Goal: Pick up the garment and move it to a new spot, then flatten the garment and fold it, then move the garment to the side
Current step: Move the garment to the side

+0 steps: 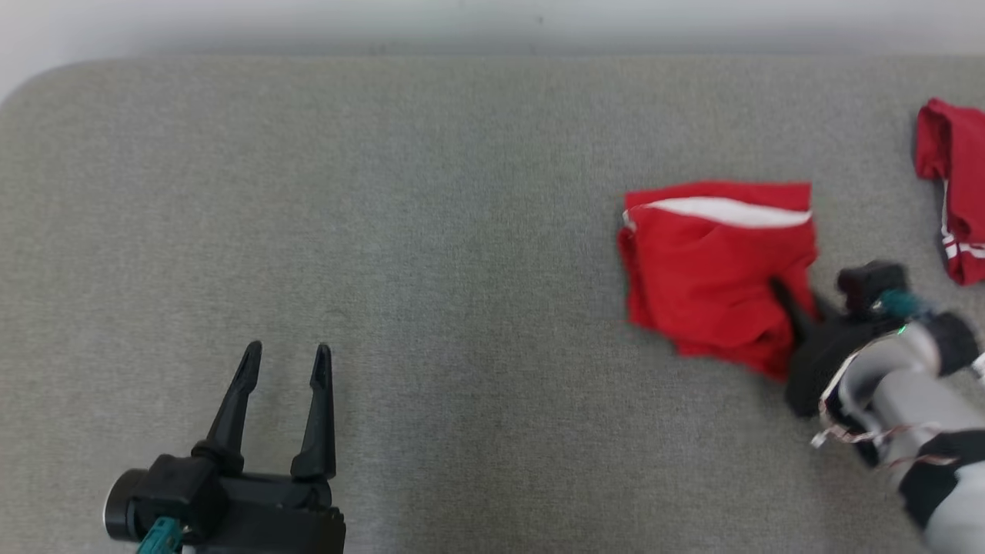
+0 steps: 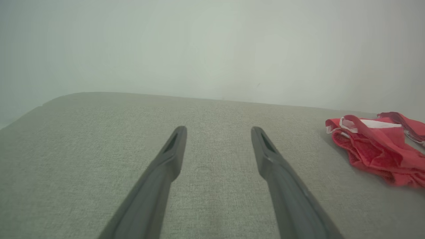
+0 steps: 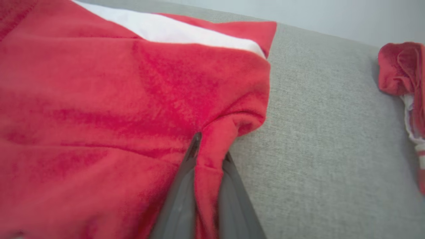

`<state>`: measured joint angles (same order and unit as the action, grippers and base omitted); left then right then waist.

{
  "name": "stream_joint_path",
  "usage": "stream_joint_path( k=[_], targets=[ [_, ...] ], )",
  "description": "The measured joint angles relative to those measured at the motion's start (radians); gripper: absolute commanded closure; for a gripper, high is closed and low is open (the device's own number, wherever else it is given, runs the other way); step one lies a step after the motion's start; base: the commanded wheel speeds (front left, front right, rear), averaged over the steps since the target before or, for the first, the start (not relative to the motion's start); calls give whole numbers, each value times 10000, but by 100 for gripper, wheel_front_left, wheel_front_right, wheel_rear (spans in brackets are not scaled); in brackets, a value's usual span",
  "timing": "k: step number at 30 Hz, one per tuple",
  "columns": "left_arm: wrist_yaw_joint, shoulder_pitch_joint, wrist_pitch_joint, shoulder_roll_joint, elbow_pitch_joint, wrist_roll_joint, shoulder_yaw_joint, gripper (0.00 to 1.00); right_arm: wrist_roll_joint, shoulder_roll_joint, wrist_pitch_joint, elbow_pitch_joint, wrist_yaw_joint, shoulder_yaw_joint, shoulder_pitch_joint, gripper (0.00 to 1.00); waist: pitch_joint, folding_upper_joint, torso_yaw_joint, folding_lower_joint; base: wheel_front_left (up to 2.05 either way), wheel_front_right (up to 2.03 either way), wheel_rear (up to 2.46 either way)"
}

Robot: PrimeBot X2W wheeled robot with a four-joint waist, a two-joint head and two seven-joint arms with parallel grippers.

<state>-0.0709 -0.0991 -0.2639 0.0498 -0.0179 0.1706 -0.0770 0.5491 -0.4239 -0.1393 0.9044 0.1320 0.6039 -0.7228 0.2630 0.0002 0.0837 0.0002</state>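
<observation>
The red garment (image 1: 716,269) lies in a loose, roughly folded heap on the grey cloth-covered table (image 1: 431,192), its white band (image 1: 731,211) showing along the far edge. The right gripper (image 1: 781,291) comes in at the garment's near right corner, and in the right wrist view its two dark fingers are drawn together with a raised ridge of red cloth squeezed between them. It is clamped on the garment itself, not on the table cover beneath. Taking a corner fold rather than the middle makes sense: the edge gives the thin fingers a lip of cloth to bite, and a lift from there should let the rest hang and open out instead of bunching.

The left gripper (image 1: 288,350) sits well to the left of the garment, low over bare table, its fingers spread wide apart and holding nothing. It looks parked out of the way, ready to take a second corner once the cloth is moved and needs flattening.

A second red garment (image 1: 954,185) with white stripes lies beyond the first garment's right side, apart from it and untouched.

The task appears to be at its very start, with the pick-up grip made and the lift not yet done.
</observation>
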Motion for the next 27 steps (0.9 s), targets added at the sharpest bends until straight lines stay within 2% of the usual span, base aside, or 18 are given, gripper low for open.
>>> stream_joint_path(
  k=[2,3,11,16,22,27],
  targets=[
    [-2,-180,0,-2,69,-2,-69,0,86,-566,138,-412,0,353,-422,100,261,0,-73,0,0,0,0],
    [-2,-180,0,-2,69,-2,-69,0,86,-566,138,-412,0,353,-422,100,261,0,-73,0,0,0,0],
    [-96,-1153,0,-4,387,-265,-334,0,742,-2957,694,-1990,0,1206,-2287,100,1558,1,-506,1,0,0,0],
    [-190,-1531,0,-8,640,-583,-407,0,1085,-4109,968,-2546,0,1371,-3119,100,2395,1,-869,2,0,0,0],
    [-343,-1714,0,56,1005,-888,-449,0,1522,-5193,1131,-2777,0,1388,-3727,100,3218,1,-1422,1,0,0,0],
    [-364,-1798,0,265,1369,-1110,-424,0,1873,-5605,1124,-2690,0,1256,-4089,100,3699,0,-1985,0,0,0,0]
  ],
)
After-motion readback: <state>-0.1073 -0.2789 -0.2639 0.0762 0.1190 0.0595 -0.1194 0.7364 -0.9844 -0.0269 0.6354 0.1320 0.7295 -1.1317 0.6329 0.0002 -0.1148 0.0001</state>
